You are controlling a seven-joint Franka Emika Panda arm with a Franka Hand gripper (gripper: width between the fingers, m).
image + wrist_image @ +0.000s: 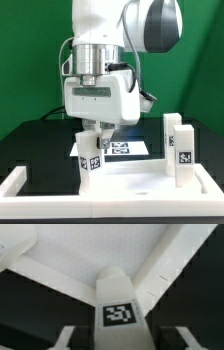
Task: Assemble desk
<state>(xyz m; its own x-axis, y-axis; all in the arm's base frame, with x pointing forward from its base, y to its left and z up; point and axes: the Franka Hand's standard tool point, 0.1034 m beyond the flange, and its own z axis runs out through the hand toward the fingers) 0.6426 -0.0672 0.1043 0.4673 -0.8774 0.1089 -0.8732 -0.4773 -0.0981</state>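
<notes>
With our fingers clenched on a small white plastic block leg carrying a square marker, held upright over the rimmed white slab at six o'clock on the black worktop, we judge it best to keep it vertical while seating it.

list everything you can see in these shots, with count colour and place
desk slab: one, white with a raised rim, lying flat at the front of the table
held leg: one, white with a black-and-white marker, upright between the pincer's fingers over the slab's corner at the exterior view's left; in the wrist view it shows as
standing legs: two seem to stand close together, white with markers, on the slab at the exterior view's right
marker board: one, flat white with black tags, on the table behind the slab
table: one, black
backdrop: green
arm: one, white, reaching down from above
pincer: one, white and grey, shut on the held leg
</notes>
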